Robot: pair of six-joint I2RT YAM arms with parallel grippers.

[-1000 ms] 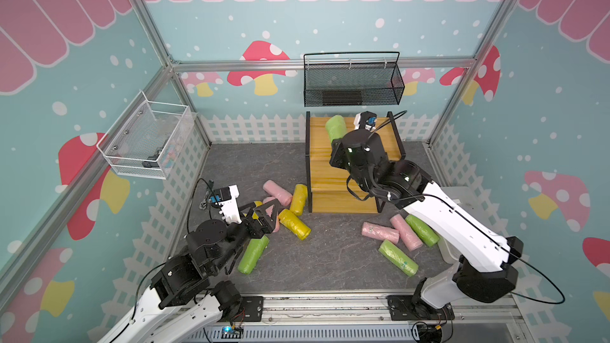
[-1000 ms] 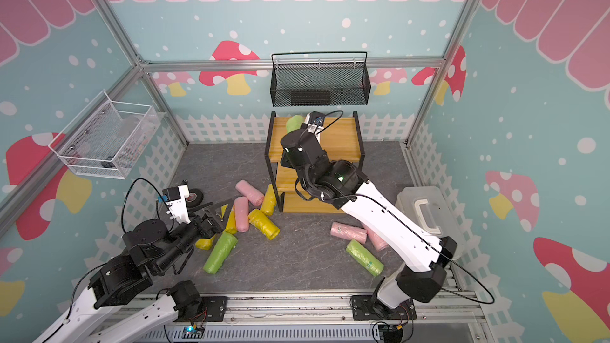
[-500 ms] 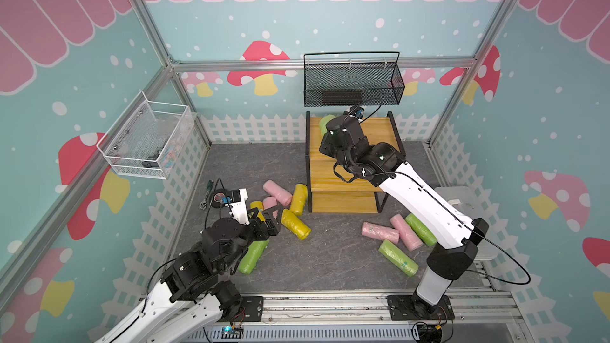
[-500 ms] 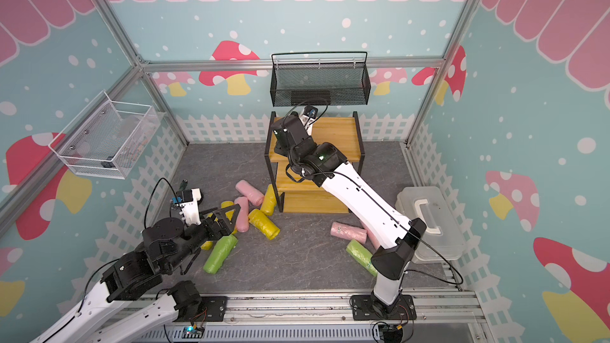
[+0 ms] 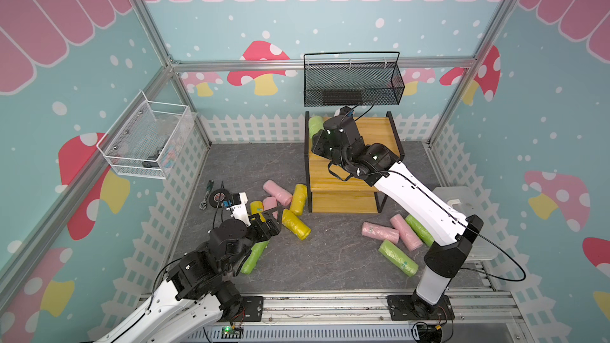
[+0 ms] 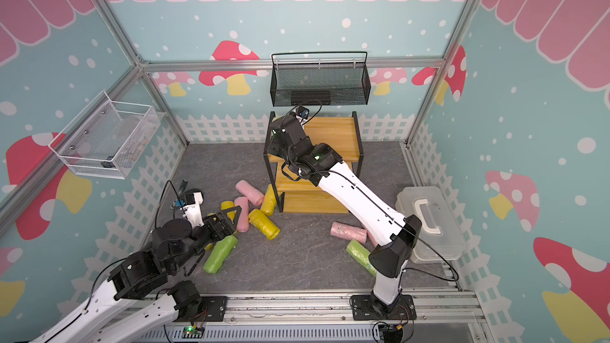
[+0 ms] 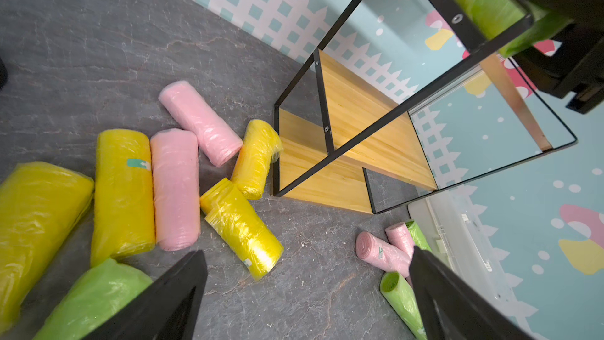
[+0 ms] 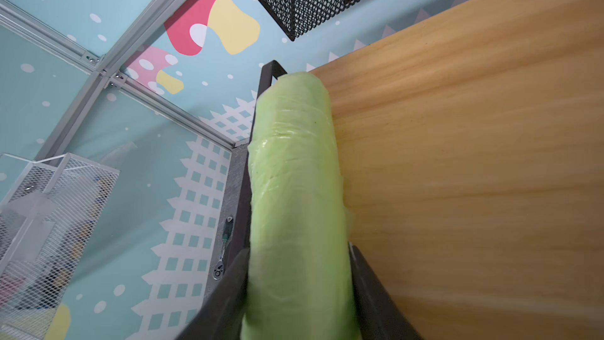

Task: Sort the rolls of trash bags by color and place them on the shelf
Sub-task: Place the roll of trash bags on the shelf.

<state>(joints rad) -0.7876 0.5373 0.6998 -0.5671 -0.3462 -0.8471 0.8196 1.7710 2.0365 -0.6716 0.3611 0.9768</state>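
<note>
1. The right gripper (image 8: pixel 297 250) is up at the top board of the shelf (image 5: pixel 374 128), at the end nearer the white wire basket (image 5: pixel 145 140).
2. A green roll (image 8: pixel 294 165) lies flat on that board, right along the black side bar.
3. The right jaws sit one on each side of this roll, close against it. I cannot tell if they squeeze it or are loose.
4. The left gripper (image 7: pixel 307 251) has its jaws wide open and holds nothing. It hangs well above the gray surface (image 5: pixel 330 259).
5. Just in front of it lie four yellow rolls (image 7: pixel 122 191), two pink rolls (image 7: pixel 175 188) and a loose green roll (image 7: pixel 98 296). One yellow roll lies right by the shelf's bottom corner.
6. Under the right arm, two more pink rolls (image 5: pixel 379 230) and two more green rolls (image 5: pixel 397 257) lie close together on the surface, near a clear box (image 5: pixel 468 196).
</note>
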